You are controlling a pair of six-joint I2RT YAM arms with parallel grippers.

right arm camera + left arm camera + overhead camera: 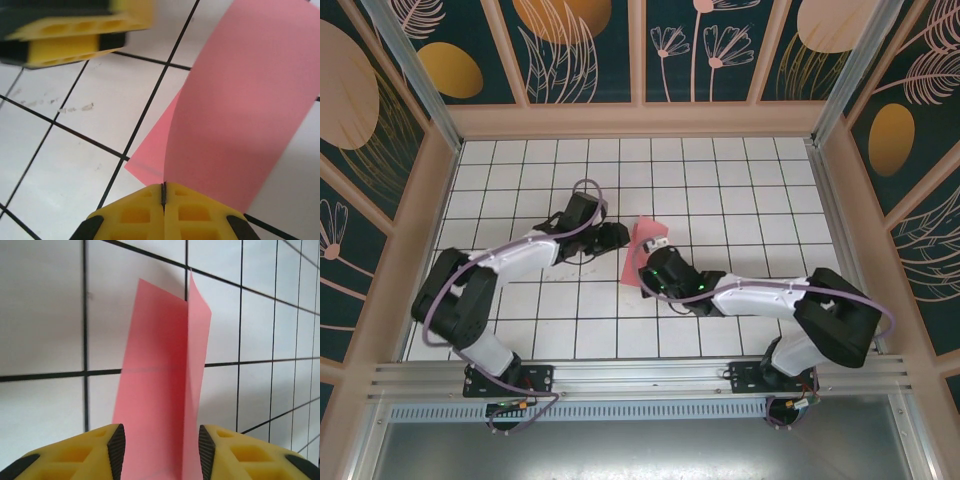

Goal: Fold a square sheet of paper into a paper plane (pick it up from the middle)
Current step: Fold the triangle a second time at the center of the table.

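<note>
Salmon-pink and creased, the sheet of paper (640,240) lay near the middle of the white gridded surface (740,190), between the tips of the two arms. The right fingers (145,212) were pressed together and pinched the sheet's near edge, so that it curved up off the tiles. The left fingers (116,447) stood spread, with an upright fold of the sheet between them.

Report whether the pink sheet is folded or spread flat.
Partly folded: the square sheet of paper stands in two flaps meeting at a crease, its curled edge pinched by the shut right end effector.
</note>
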